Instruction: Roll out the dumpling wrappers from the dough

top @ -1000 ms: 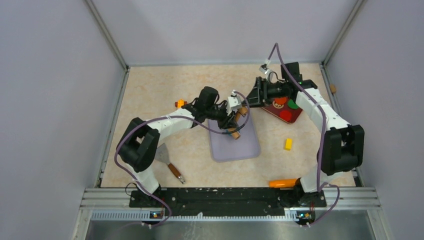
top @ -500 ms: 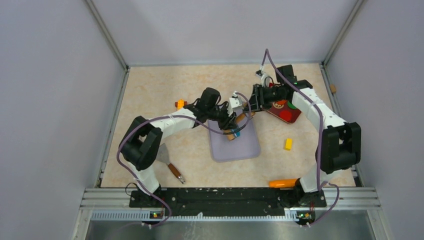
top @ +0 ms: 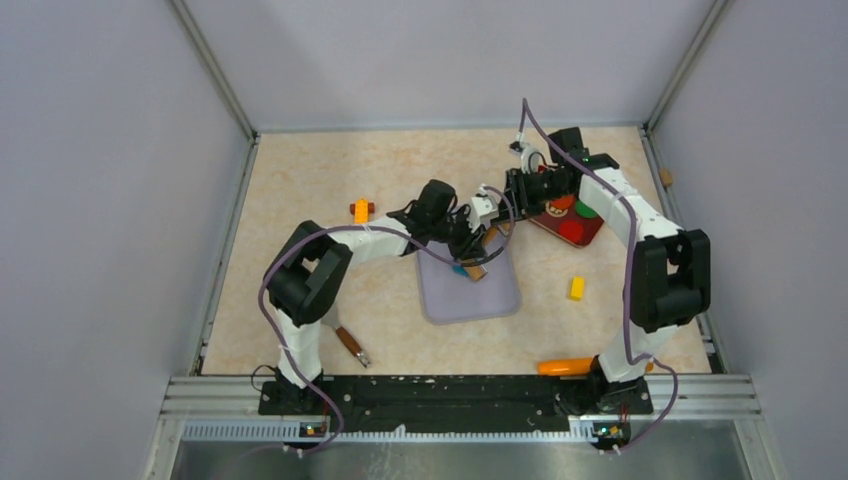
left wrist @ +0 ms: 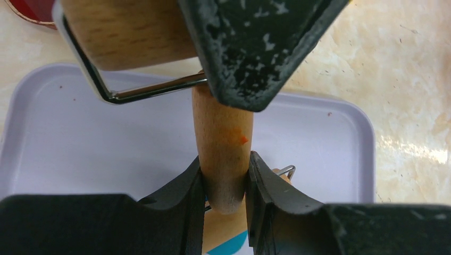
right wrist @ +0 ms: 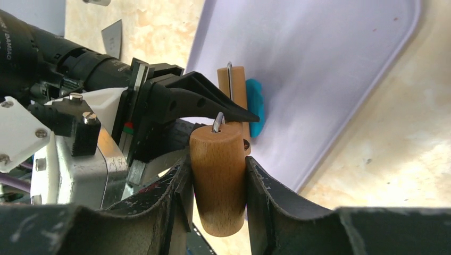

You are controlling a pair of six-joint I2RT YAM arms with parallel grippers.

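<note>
The tan wooden roller (top: 480,258) lies over the lavender mat (top: 470,295). My left gripper (top: 467,243) is shut on its handle (left wrist: 222,143). My right gripper (top: 503,212) is shut on the roller's large drum (right wrist: 218,164). The small drum (right wrist: 233,85) rests on the mat next to the teal-blue dough (right wrist: 255,114), a small lump that also shows in the top view (top: 460,268) and at the bottom of the left wrist view (left wrist: 234,247). I see no dumpling wrappers.
A red plate (top: 572,222) with toy food sits right of the mat. A yellow block (top: 577,288), an orange block (top: 360,210), an orange carrot (top: 565,366) and a spatula (top: 340,335) lie on the table. Walls enclose three sides.
My right gripper has come down and closed on the roller's large drum. My left arm has shifted right, still holding the handle. The roller has moved and the dough now shows.
</note>
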